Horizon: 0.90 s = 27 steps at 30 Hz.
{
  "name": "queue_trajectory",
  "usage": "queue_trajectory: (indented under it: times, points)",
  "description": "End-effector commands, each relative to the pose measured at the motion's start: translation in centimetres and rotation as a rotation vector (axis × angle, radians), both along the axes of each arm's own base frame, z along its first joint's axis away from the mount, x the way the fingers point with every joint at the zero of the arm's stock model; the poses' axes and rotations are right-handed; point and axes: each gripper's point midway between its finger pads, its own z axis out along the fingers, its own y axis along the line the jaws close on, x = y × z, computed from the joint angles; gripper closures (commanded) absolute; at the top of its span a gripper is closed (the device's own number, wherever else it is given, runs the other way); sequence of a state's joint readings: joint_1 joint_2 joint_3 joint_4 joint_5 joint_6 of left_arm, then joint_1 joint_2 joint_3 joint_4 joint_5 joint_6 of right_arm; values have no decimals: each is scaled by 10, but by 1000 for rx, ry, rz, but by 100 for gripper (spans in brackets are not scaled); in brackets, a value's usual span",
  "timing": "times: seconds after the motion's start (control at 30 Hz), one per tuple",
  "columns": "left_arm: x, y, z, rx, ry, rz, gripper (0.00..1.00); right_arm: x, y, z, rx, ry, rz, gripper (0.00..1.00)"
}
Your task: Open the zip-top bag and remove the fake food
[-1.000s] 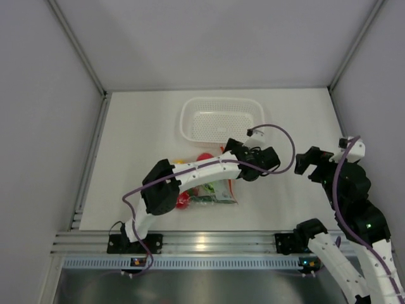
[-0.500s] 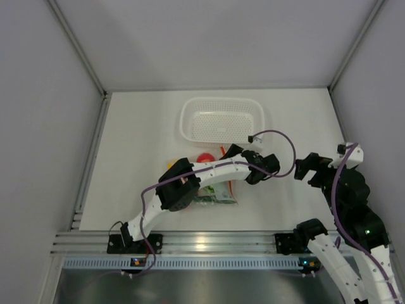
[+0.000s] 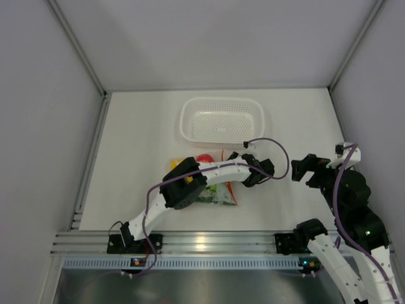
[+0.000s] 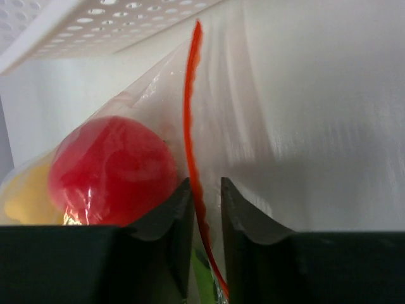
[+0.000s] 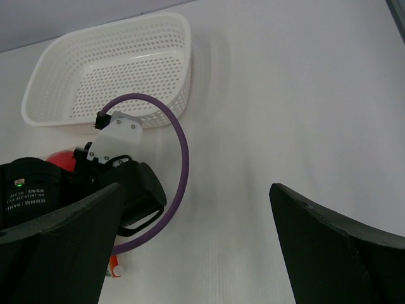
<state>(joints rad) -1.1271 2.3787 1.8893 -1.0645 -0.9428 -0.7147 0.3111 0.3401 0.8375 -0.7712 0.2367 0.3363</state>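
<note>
The zip-top bag (image 3: 218, 195) lies on the white table just before the basket, its orange-red zip strip (image 4: 190, 95) along the right edge. Fake food shows through the plastic: a red round fruit (image 4: 111, 168), a yellow piece (image 4: 25, 196) and something green (image 4: 201, 272). My left gripper (image 4: 205, 190) straddles the zip strip. Its jaws are drawn in to a narrow gap, the strip lying against the left finger (image 4: 177, 209). In the top view it (image 3: 233, 157) sits at the bag's far right corner. My right gripper (image 3: 302, 170) hovers wide open to the right, holding nothing.
A white perforated basket (image 3: 221, 101) stands behind the bag, its rim (image 4: 76, 25) close above the left gripper. The left arm's purple cable (image 5: 180, 145) loops toward the right gripper (image 5: 196, 196). Grey walls close in the table on three sides.
The left gripper moved down and left onto the bag's zip edge, and its jaws narrowed from wide open to a slim gap. The right arm shifted slightly left.
</note>
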Motion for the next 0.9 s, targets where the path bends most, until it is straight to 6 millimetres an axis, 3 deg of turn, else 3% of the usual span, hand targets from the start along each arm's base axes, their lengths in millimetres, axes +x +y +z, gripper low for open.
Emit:
queue_trajectory:
  times: [0.0,0.03,0.07,0.13,0.27,0.5,0.6,0.7,0.77,0.8,0.87]
  points:
    - [0,2,18,-50,-12,20,77,2,1,15,20,-55,5,1]
    - [0,1,20,-58,-13,21,81,2,1,15,19,-56,4,1]
    - [-1,0,21,-69,-12,24,92,2,1,15,18,-56,3,1]
    - [-2,-2,28,-102,-9,30,99,2,1,15,18,-56,4,1]
    - [-3,-2,47,-163,-23,44,100,3,2,15,16,-53,11,1]
    - [-7,12,123,-375,-127,98,100,4,13,16,57,-91,59,1]
    - [-6,20,158,-462,-196,124,100,0,30,22,74,-126,160,1]
    - [-7,31,193,-561,-270,156,100,-5,66,26,96,-150,374,0]
    - [-7,38,216,-636,-316,183,100,-19,101,34,134,-166,595,1]
    - [-6,43,223,-651,-350,198,100,-18,113,29,153,-137,667,1]
    - [-7,50,240,-731,-398,238,100,-34,143,43,225,-164,886,1]
